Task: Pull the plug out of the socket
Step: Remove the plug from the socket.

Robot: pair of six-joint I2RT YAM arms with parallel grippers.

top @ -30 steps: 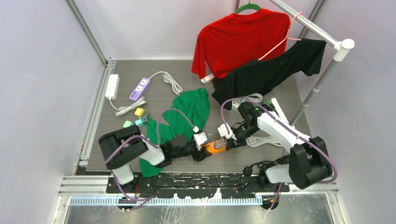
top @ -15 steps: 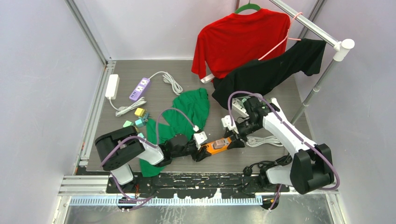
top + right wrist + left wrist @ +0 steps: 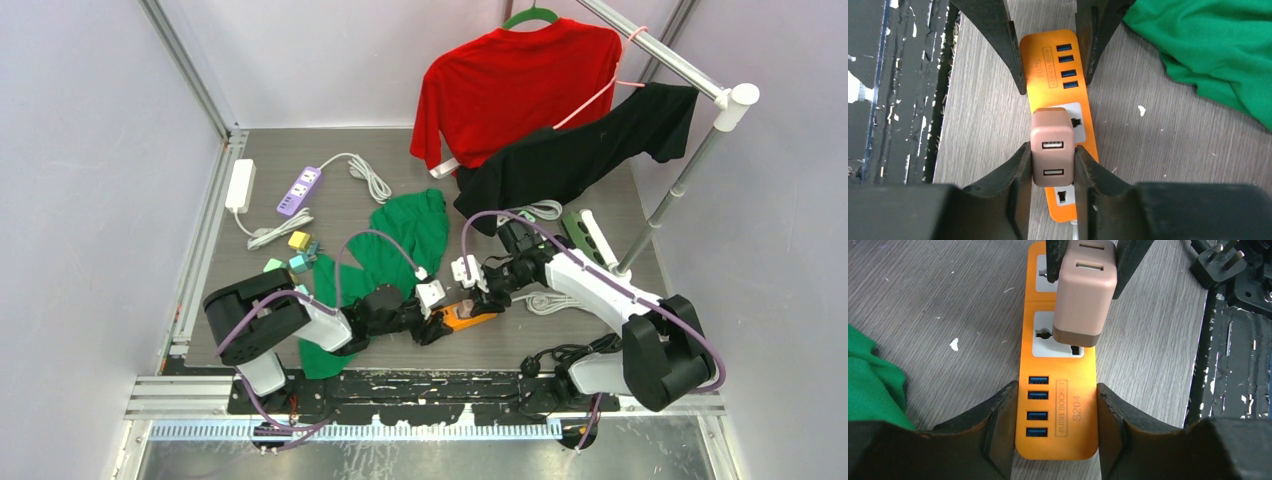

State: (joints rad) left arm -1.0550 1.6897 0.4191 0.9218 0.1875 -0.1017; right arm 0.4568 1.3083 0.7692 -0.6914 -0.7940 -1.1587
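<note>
An orange power strip, the socket [image 3: 1058, 430] [image 3: 476, 317] [image 3: 1055, 70], lies flat on the grey table. My left gripper [image 3: 1057, 392] [image 3: 440, 325] is shut on its USB end, one finger on each long side. A pink two-port plug [image 3: 1083, 295] [image 3: 1052, 150] [image 3: 466, 304] stands at the white outlet, tilted, with one pin showing at its base. From the opposite side my right gripper [image 3: 1053, 150] [image 3: 472, 296] is shut on the plug, its pads against both flanks.
A green cloth [image 3: 400, 240] [image 3: 1208, 50] lies just left of the socket. A loose black plug [image 3: 1218, 262] and the black base plate are at the near edge. White cable [image 3: 560, 300], a green strip [image 3: 585, 235], a purple strip [image 3: 299, 190] and hanging shirts [image 3: 515, 85] lie behind.
My right gripper has shifted left toward the left gripper and now clamps the plug. The left gripper and the socket have stayed where they were.
</note>
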